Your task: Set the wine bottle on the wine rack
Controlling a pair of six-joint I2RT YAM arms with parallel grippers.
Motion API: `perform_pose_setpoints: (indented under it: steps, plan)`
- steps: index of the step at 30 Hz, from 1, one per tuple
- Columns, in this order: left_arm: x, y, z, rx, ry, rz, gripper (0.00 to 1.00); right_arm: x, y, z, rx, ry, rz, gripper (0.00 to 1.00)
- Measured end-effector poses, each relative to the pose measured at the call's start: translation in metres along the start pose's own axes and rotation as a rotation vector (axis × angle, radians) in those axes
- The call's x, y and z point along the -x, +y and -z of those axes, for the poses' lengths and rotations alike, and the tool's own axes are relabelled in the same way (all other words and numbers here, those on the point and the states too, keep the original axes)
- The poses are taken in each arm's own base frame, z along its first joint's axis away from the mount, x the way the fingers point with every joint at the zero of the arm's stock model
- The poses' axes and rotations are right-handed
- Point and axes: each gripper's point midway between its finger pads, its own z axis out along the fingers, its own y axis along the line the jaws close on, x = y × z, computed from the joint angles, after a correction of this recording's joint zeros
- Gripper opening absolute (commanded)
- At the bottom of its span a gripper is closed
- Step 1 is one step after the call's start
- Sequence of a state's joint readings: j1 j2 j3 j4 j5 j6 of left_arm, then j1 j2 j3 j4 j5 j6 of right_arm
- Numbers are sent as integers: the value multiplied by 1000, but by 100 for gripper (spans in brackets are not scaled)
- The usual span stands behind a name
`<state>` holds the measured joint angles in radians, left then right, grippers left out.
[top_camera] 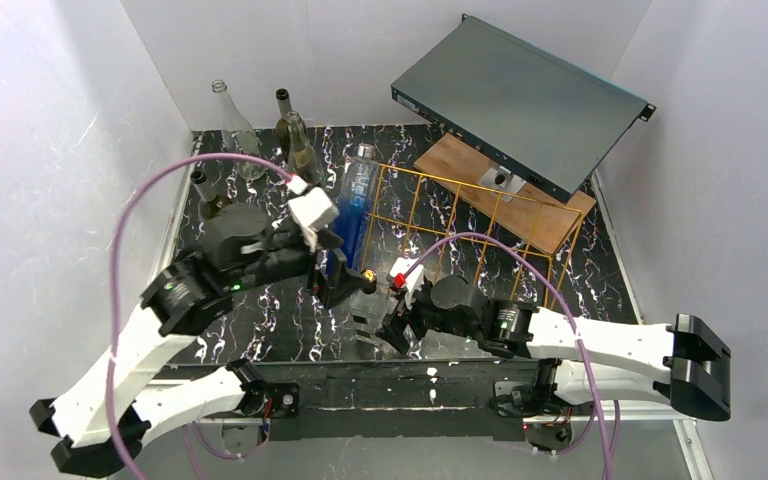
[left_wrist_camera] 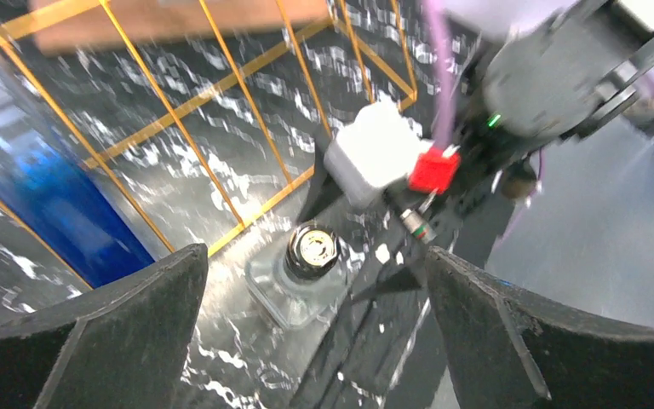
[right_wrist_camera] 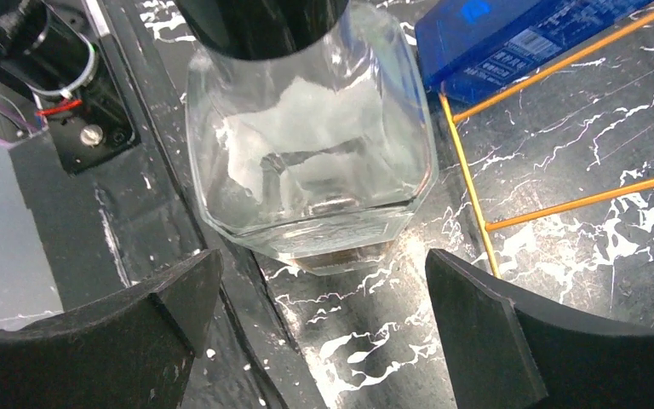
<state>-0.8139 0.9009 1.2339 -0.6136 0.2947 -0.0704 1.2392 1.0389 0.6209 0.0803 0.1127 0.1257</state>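
Observation:
A clear square glass bottle (top_camera: 365, 297) with a dark, gold-topped cap stands upright on the black marble table, just in front of the near left corner of the orange-gold wire wine rack (top_camera: 460, 222). A blue bottle (top_camera: 354, 205) lies in the rack's leftmost slot. My left gripper (top_camera: 338, 283) is open and empty, above the clear bottle; its wrist view looks down on the cap (left_wrist_camera: 313, 252) between the fingers (left_wrist_camera: 136, 315). My right gripper (top_camera: 387, 328) is open and empty, low at the bottle's base (right_wrist_camera: 306, 145), with the fingers (right_wrist_camera: 494, 324) short of the glass.
Several empty bottles (top_camera: 235, 125) stand at the back left. A brown wooden board (top_camera: 505, 195) lies behind the rack, with a grey flat metal box (top_camera: 520, 100) tilted over it. White walls close in both sides. The right arm's wrist camera (left_wrist_camera: 379, 158) sits close to the left fingers.

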Motion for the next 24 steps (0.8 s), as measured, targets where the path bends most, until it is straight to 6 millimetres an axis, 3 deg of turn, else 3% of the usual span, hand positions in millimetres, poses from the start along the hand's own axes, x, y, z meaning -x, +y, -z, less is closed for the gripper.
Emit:
perform_pose_setpoints:
  steps: [6,12,18,24]
  plan:
    - [73,1,60,120,-257,-64,98,-5,-1,-7,1,14,18,98]
    - [105,52,93,447,-427,-32,98,11,-5,-12,15,-59,-12,98]
    - [126,88,90,649,-459,-95,98,6,-6,-15,33,-84,-43,98]
    - [142,126,69,795,-429,-184,98,11,1,-20,75,-129,-78,98]
